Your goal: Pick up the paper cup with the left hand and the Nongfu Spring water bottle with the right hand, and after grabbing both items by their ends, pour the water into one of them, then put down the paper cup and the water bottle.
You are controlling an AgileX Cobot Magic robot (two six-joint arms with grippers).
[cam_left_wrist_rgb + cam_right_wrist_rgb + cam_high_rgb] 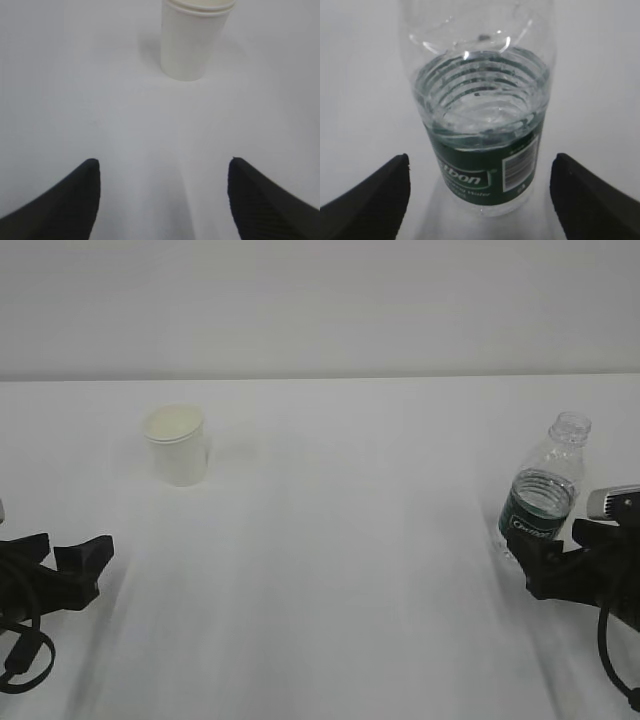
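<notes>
Bottle (485,145) between parted right jaws.

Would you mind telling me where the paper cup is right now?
The paper cup stands upright on the table's left side in the exterior view, beyond the open left tool and apart from it.

The Nongfu Spring water bottle (479,125) carries a dark green label band (487,172) with white lettering; in the right wrist view only the fragment "tbon" reads clearly, at about seven o'clock on the band, with a smaller white line beneath it that seems to end in "Water". A white barcode panel sits at about four o'clock on the same band, its digits too small to read. In the exterior view the lettering on the band is blurred beyond reading, and the paper cup (177,445) bears no print.
</notes>
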